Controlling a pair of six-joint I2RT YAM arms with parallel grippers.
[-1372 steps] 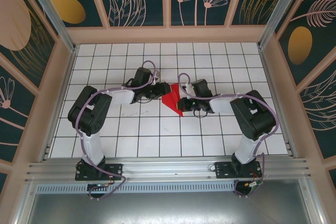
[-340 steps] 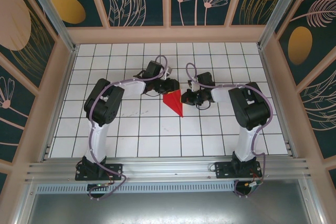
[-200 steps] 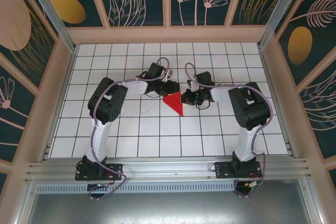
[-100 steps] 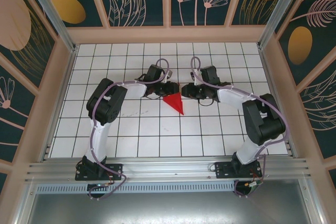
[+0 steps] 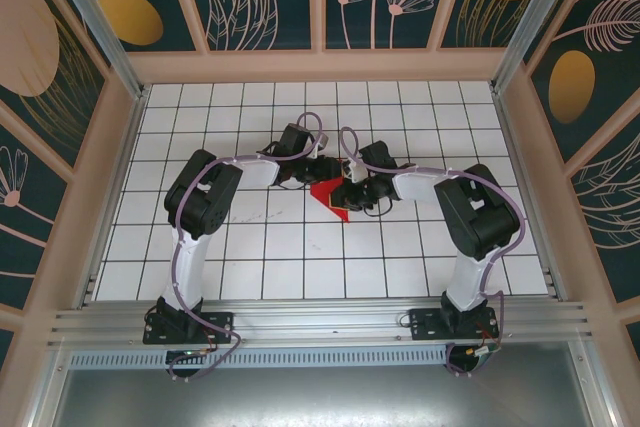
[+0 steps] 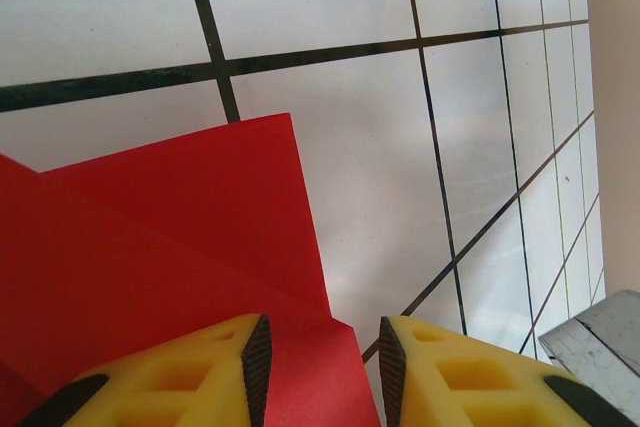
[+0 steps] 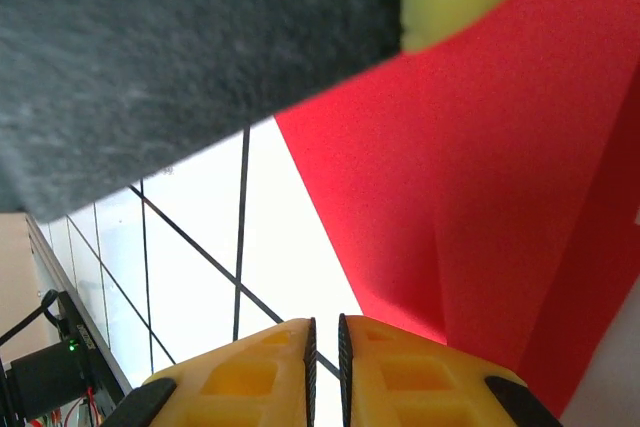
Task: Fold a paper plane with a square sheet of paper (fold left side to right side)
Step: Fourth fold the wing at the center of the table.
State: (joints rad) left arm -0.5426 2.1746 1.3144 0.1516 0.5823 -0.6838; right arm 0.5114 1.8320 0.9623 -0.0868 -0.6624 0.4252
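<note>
My left hand (image 6: 325,347) is hovering low with its fingers a little way apart, over an edge of the folded red paper (image 6: 150,247). My right hand (image 7: 325,332) is sitting at the other side of the paper, its fingers almost touching, with just a thin slit between them. The paper is lying on the white worktop (image 5: 300,257), in the middle, between my two hands.

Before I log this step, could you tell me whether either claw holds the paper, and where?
Nothing seems held: the left claw stands open over an edge of the paper; the right claw is nearly shut beside it.
</note>
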